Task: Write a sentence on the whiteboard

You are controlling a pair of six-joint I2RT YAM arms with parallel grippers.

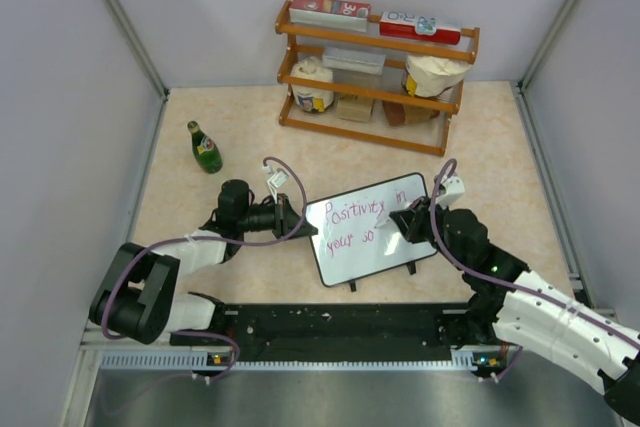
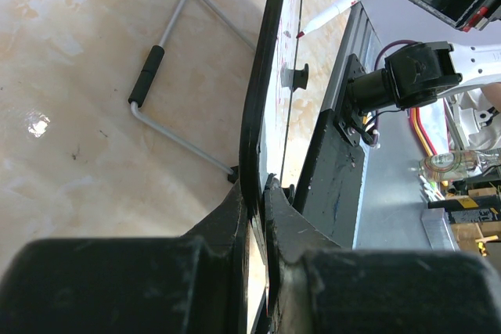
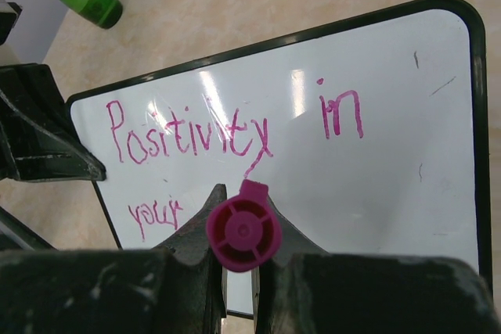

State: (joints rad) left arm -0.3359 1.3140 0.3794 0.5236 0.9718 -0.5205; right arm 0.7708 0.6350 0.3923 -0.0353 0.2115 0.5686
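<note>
Right end effector (image 3: 241,210) clamps a pink marker (image 3: 243,234); left end effector (image 2: 259,193) pinches the whiteboard (image 2: 261,84).

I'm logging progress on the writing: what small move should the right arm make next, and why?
Probably slide the marker slightly right along the lower line to start the next letter: the sentence reads only "Positivity in your so", the right gripper holds the marker there, and the left gripper clamps the whiteboard.
</note>
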